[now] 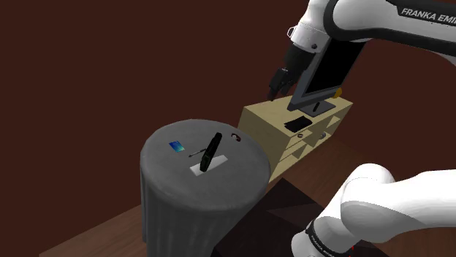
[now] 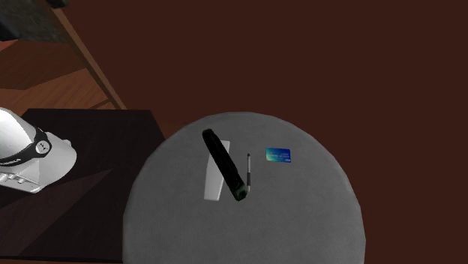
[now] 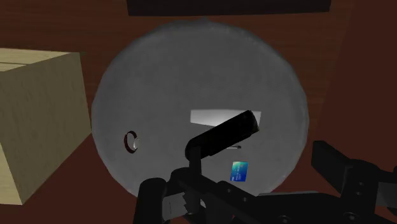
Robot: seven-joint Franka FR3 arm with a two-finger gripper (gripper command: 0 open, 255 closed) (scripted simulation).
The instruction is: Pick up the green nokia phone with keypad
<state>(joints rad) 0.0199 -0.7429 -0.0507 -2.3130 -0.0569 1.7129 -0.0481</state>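
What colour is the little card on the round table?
Blue-green; the small flat card shows best in the second exterior view.

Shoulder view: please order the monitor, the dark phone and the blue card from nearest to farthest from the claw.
1. Monitor, beside the claw, on the cabinet.
2. Dark phone, table's middle.
3. Blue card, to the phone's left in this view.
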